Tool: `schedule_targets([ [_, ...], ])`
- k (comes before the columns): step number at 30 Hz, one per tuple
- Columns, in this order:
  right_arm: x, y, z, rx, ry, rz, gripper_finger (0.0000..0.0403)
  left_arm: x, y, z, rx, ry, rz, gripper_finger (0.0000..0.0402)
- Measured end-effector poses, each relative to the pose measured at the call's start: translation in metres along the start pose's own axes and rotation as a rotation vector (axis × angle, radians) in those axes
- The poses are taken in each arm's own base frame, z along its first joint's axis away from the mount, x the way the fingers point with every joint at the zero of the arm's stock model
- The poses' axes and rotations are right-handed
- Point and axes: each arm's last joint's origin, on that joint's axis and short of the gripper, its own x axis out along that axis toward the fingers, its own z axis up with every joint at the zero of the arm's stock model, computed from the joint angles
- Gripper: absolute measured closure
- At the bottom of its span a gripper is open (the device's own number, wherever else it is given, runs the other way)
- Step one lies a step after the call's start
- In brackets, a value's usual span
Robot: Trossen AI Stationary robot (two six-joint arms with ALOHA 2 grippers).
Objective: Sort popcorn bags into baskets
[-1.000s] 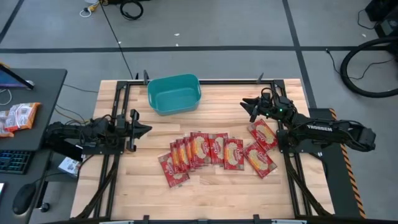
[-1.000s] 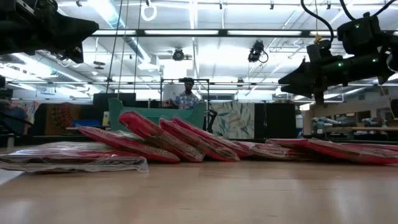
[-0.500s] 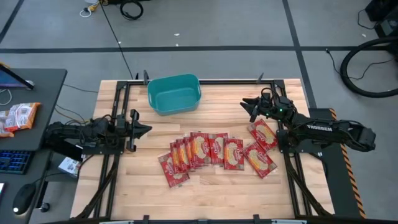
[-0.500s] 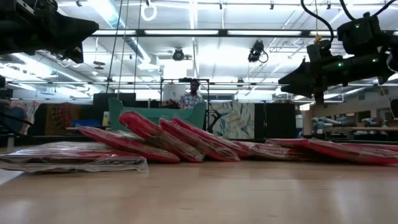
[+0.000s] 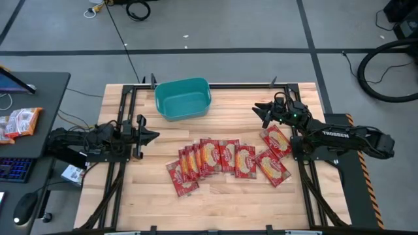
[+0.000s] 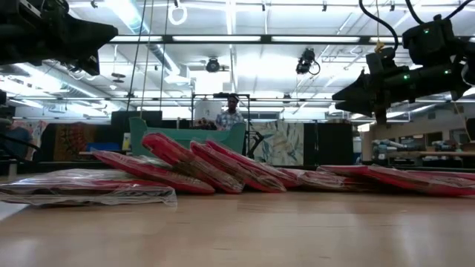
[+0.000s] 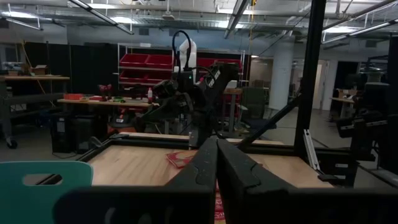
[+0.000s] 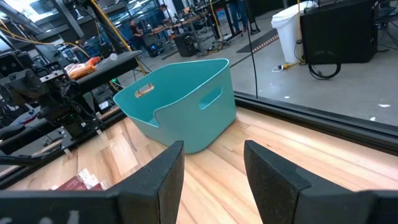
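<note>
popcorn bags [image 6: 193, 167]: overlapping row on table [image 6: 237, 230] | teal basket [image 6: 185, 137]: behind

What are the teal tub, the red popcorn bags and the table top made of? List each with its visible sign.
Teal tub: looks like moulded plastic, smooth and matte, with rounded corners and cut-out handles.
Red popcorn bags: likely thin glossy film; in the low view their clear edges catch the light.
Table top: appears to be light wood, with plank seams and grain showing.
</note>
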Motion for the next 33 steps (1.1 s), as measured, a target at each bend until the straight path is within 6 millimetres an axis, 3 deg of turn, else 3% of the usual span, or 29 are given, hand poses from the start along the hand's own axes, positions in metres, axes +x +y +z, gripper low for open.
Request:
schedule_targets([
  [20,0.0,0.001,0.004,-0.004,-0.042,-0.002,0.023,0.0,0.0,0.002,-0.029,-0.025,0.0,0.0392],
  [33,0.0,0.003,0.007,0.054,-0.063,0.038,0.023,-0.006,0.0,0.032,-0.014,-0.338,0.014,0.0392],
])
